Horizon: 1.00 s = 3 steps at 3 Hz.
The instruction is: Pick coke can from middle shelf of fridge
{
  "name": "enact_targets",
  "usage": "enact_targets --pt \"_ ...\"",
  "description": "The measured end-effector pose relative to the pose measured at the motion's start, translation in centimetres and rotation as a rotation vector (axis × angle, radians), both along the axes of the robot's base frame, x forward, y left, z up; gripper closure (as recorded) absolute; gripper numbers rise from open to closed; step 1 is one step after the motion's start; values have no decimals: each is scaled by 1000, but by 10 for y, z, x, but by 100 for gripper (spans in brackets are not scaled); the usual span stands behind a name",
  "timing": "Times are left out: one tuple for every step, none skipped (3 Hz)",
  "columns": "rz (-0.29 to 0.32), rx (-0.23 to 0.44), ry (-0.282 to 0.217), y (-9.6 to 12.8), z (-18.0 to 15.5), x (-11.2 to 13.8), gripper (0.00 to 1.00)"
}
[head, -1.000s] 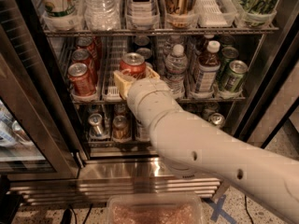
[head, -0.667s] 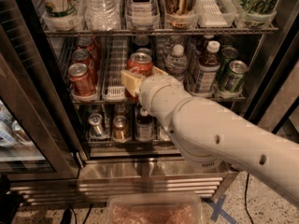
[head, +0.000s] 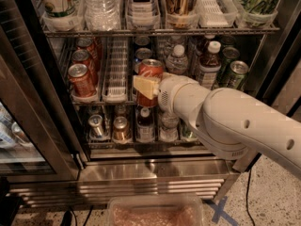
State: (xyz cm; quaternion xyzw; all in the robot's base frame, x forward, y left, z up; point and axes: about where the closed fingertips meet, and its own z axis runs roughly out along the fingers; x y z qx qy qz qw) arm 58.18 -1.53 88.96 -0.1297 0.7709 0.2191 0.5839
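- Gripper point(head: 149, 86) sits at the front of the middle shelf point(head: 109, 97) of the fridge point(head: 150, 172), centre lane.
- Fingers clamped on the coke can point(head: 151, 69); pale pad point(head: 145, 85) pressed against its lower front.
- Can upright, silver top showing.
- Dark red cans point(head: 81, 79) in the left lane.
- Bottles point(head: 207, 65) and green cans point(head: 237, 72) to the right, above the arm point(head: 244, 121).

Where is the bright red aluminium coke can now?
The bright red coke can is mid camera view, at the front of the chrome wire middle shelf, held in the gripper, left of a clear plastic water bottle.
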Motion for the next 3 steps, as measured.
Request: enact_targets --pt "44 -18 11 13 -1 -17 100" --pt "116 -49 53 20 -5 -47 100" --pt "203 -22 67 19 1 -69 100"
